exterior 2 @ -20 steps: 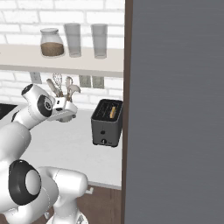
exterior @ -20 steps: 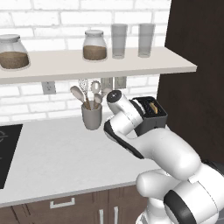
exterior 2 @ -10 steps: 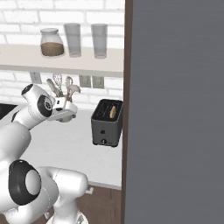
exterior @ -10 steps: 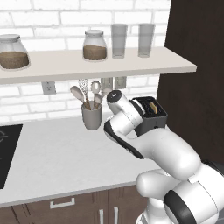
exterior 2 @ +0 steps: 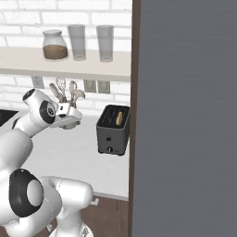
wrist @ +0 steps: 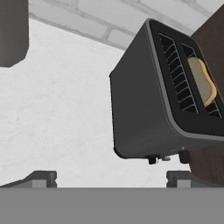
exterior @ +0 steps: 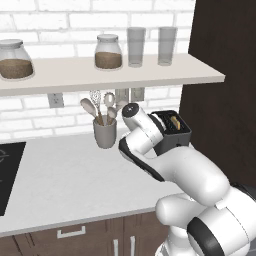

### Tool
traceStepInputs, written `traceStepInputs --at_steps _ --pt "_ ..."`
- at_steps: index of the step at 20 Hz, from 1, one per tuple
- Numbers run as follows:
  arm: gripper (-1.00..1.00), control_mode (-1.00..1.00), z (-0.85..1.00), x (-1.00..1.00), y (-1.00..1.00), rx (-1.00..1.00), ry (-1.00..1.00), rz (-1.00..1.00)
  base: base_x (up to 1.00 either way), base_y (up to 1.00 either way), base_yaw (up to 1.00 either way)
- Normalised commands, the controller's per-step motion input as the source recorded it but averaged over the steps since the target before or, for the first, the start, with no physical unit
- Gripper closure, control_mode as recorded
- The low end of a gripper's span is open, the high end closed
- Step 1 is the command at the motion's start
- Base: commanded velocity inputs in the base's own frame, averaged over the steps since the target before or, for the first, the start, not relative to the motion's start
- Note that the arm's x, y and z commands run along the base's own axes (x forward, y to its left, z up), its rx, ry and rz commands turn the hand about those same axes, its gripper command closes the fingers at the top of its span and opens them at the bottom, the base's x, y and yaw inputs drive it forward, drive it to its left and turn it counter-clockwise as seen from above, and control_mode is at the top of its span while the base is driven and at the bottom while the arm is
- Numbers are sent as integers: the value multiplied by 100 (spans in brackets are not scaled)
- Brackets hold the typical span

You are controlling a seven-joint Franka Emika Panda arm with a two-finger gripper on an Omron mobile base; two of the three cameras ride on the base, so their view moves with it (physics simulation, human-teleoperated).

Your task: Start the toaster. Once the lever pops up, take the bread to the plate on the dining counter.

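two slots are showing on top of the toaster (exterior 2: 113,129), and we are looking across the scene from its left side to its right. far left on the counter (exterior: 60,180) a dark cooktop (exterior: 7,172) is lying flush with the surface. next along, a grey utensil pot (exterior: 105,132) is standing against the brick wall, under a shelf (exterior: 100,75) carrying jars and glasses. our pincer (exterior 2: 69,111) is hanging beside that pot, jaws spread wide and gripping nothing, well apart from the toaster. the toaster is sitting further right, close to the tall dark cabinet (exterior 2: 185,115), with the bread (wrist: 202,81) sticking up out of the slot nearer the cabinet. in the hand view the lever and small knob (wrist: 183,156) are sitting low on the toaster's end face.

we are judging that the first step, starting the toaster, is not yet done: we are only lining up. the next move is calling for us to travel right, drop to the lever on that end face, and press it down. the plate and dining counter are waiting for later.
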Motion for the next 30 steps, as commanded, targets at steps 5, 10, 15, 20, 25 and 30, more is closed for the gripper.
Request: traceStepInputs --at_steps 5,10,15,20,25,30 --pt "-100 -100 0 0 0 0 0 0 0 0 0" --pt "-100 -100 0 0 0 0 0 0 0 0 0" --pt "-100 -100 0 0 0 0 0 0 0 0 0" --pt "-100 -100 0 0 0 0 0 0 0 0 0" --pt "-100 -100 0 0 0 0 0 0 0 0 0" --pt "-100 -100 0 0 0 0 0 0 0 0 0"
